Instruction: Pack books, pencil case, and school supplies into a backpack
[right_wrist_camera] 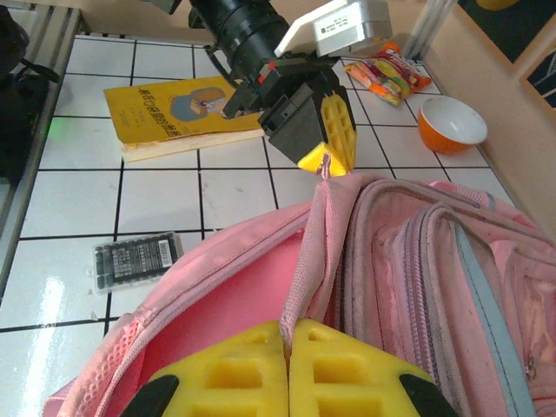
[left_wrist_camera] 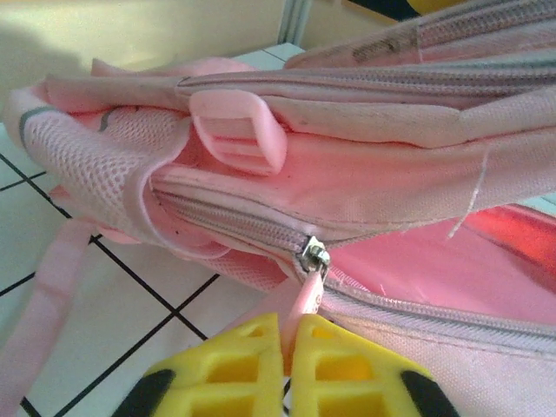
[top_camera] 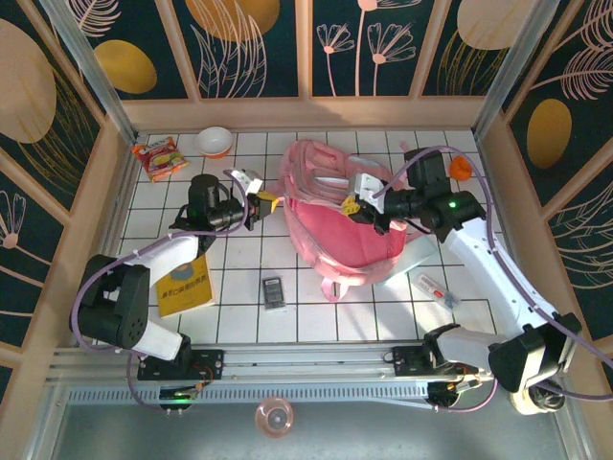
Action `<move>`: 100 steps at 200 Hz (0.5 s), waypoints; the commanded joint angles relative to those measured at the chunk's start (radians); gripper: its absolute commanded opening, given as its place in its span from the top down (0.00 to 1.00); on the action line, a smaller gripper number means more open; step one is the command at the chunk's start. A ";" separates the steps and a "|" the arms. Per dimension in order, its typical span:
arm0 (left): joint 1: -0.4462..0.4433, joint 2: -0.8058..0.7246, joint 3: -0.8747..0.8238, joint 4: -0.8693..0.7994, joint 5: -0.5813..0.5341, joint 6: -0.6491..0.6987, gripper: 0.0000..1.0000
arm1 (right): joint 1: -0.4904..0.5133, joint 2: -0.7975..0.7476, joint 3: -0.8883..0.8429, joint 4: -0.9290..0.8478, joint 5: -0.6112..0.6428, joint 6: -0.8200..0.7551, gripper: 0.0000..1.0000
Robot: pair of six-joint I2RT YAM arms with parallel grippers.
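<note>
The pink backpack (top_camera: 345,225) is lying mid-counter (top_camera: 316,307), its main compartment gaping open. The left claw (left_wrist_camera: 287,343) is clenching the pink zipper pull (left_wrist_camera: 310,291) at the bag's left edge, while the right claw (right_wrist_camera: 287,339) is pinching what looks like the fabric rim of the opening. The yellow book (top_camera: 185,285) is resting beside the left arm, the clear pack of dark items near the bag's front, and the pencil case (top_camera: 436,286) to its right.
</note>
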 commanded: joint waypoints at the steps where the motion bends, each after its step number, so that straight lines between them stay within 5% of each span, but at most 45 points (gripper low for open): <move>1: 0.032 -0.030 0.035 -0.107 -0.008 0.088 0.72 | 0.023 -0.002 0.055 -0.013 -0.057 -0.019 1.00; 44: 0.032 -0.155 0.016 -0.328 -0.085 0.351 0.42 | 0.027 0.024 0.074 -0.021 -0.032 -0.028 1.00; 80: 0.008 -0.264 -0.082 -0.388 0.053 0.541 0.40 | 0.037 0.030 0.089 -0.032 -0.061 -0.034 1.00; 100: -0.075 -0.283 -0.145 -0.362 -0.014 0.541 0.38 | 0.048 0.025 0.086 -0.011 -0.072 -0.021 1.00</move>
